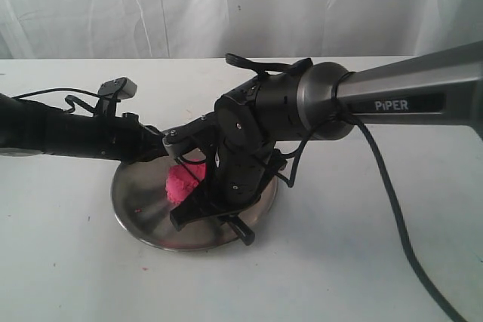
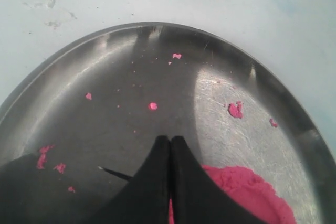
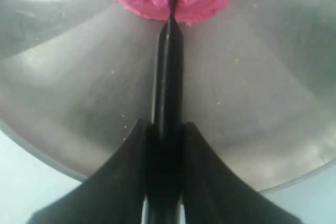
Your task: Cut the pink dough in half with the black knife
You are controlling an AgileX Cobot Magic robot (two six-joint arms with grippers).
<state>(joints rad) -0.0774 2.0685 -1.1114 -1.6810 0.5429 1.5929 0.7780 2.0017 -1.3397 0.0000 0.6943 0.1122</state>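
Pink dough (image 1: pixel 183 183) sits near the middle of the steel plate (image 1: pixel 139 213); you've got bare metal on every side. Right gripper (image 3: pixel 164 129) pinches the black knife (image 3: pixel 169 72), with the blade in a slot across the lump, depth unclear. Left gripper (image 2: pixel 170 145) has its fingers pressed together, just beside the dough and well inside the rim.

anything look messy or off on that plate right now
Loose pink crumbs are scattered across the steel plate, well apart from the main pink dough. They look like bits shed from it. Nothing else stands out: the black knife, gripped by the right pincer, has its blade sunk into the dough's middle.
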